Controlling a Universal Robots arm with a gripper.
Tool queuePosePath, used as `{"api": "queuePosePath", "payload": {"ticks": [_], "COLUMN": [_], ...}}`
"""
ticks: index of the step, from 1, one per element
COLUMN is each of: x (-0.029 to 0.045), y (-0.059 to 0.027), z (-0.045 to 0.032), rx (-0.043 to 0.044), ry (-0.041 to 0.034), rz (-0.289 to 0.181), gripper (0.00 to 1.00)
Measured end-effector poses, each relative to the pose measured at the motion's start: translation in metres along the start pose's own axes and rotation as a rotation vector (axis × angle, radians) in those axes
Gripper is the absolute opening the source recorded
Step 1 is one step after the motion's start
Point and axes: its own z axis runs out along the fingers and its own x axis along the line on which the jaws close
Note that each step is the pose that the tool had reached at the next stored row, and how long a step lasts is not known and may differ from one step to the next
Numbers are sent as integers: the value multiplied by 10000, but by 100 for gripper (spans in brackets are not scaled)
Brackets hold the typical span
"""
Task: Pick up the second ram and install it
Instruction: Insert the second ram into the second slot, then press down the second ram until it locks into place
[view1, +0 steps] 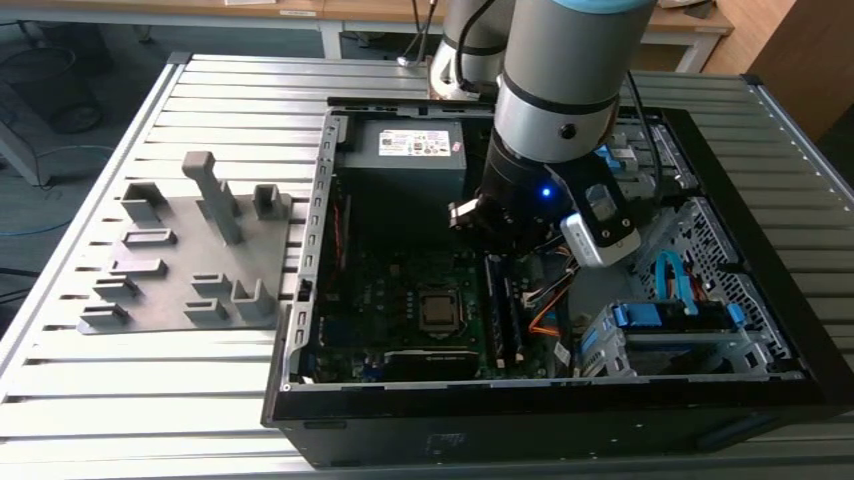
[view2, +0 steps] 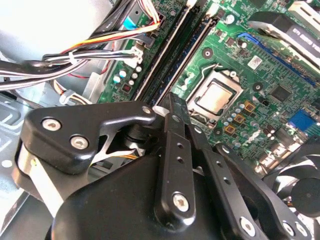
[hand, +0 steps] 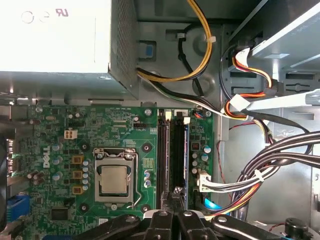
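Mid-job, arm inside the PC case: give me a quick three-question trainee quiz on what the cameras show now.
1. True or false: the gripper hangs over the grey fixture plate.
2. What sits beside the memory slots on the motherboard? A) CPU socket B) a screwdriver C) a cup
3. The fixture plate lies on the exterior view's ____ of the computer case.
Key: 1 false, it is over the memory slots; 2 A; 3 left.
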Motion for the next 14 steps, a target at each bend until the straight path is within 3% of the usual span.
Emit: {"api": "queuePosePath", "payload": {"ticks": [8,14], "x": [0,1], "y": [1,66], "z": [1,99], "rx": [-7,-44], "ry": [0,0], "rz": [1,1], "gripper": [10,10]}}
